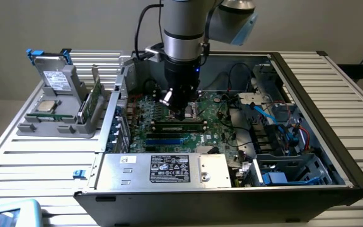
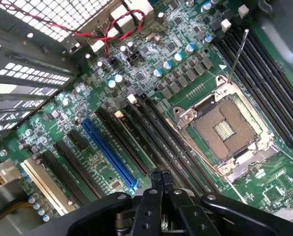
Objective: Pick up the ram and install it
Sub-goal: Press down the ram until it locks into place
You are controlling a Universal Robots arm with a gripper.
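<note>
Green circuit board, the ram stands on edge in the grey rack; it looks light, stiff and fragile, best pinched by its long edges. Well apart at three o'clock, the gripper hangs over the motherboard, fingers together and empty.

A dark green motherboard, dotted with small black chips and pale blue-topped capacitors, is seen inside the open grey metal computer case. One long bright blue expansion slot is set among long black slots. The square processor socket is framed in silver metal, with a brown centre. A twisted red and black wire is seen. The black gripper is shown.
</note>
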